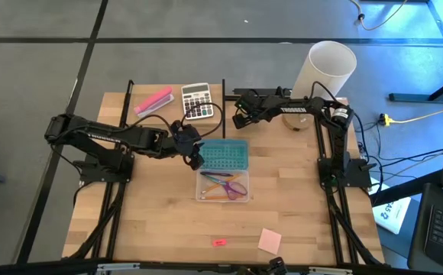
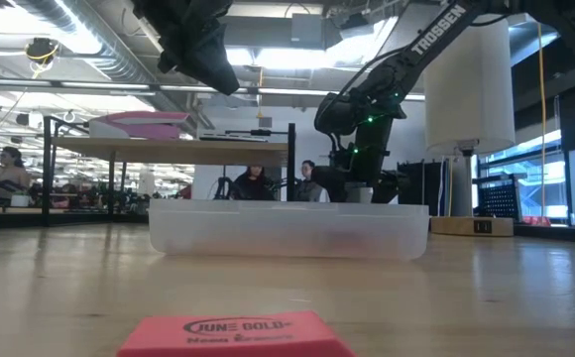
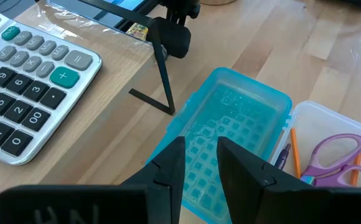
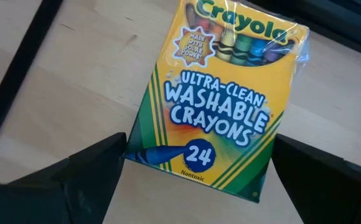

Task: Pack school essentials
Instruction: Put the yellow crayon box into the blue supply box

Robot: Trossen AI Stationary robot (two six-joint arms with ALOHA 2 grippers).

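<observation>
The right gripper [image 4: 196, 186] stands wide apart; the yellow-green crayon box [image 4: 221, 99] lies flat on the table just ahead, between its fingers; light, stiff cardboard, probably slick; grip its long sides.

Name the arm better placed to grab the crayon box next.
Right. The right gripper hangs open with its fingers either side of the crayon box at the table's far edge. The left gripper is over the teal lid beside the clear container.
</observation>
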